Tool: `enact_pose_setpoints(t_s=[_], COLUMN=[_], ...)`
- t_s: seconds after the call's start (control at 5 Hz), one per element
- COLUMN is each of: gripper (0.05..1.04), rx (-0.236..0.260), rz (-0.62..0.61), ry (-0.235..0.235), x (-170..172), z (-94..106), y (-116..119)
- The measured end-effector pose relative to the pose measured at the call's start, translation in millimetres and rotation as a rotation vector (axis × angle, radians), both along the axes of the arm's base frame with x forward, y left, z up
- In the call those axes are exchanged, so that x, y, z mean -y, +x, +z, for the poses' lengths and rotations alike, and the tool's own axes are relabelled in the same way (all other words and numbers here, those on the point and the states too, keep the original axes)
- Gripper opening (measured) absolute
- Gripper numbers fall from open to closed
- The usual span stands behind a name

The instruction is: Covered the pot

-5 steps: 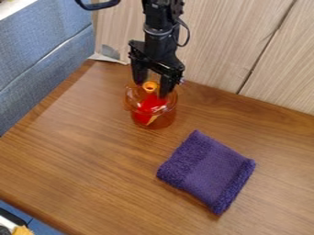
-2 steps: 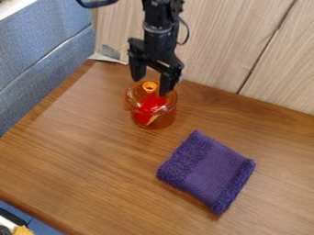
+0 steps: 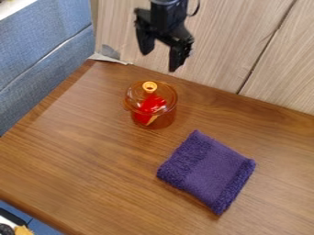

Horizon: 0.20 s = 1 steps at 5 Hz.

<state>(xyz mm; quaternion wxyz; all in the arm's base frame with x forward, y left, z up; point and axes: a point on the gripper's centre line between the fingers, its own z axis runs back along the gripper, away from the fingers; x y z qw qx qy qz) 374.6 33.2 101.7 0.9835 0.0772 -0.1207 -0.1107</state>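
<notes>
My gripper (image 3: 160, 59) hangs open above and behind the pot, its two fingers apart with nothing between them. On the wooden table stands an amber, see-through pot (image 3: 153, 120), left of the view's middle and toward the back. A see-through amber lid (image 3: 165, 93) with an orange knob lies on top of the pot, and the gripper does not touch it. Through the pot and lid a red object (image 3: 151, 104) is visible, with a yellowish piece at its lower end.
A folded purple cloth (image 3: 207, 170) lies to the right and in front of the pot. Light wood panels (image 3: 245, 46) rise along the table's back edge, and a blue padded surface (image 3: 46, 59) borders it on the left. The wooden table (image 3: 80, 156) spreads toward the front.
My gripper has risen from around the lid's knob, where its fingers were apart, and moved slightly right. The pot, lid and cloth have stayed in place.
</notes>
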Motion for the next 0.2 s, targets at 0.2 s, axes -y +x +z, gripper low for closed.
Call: enact_pose_setpoints(t_s=[0.2], gripper=[0.999], rx=[0.006], rz=[-0.003], ry=[0.001], x=[0.5], z=[2.7], y=[0.2])
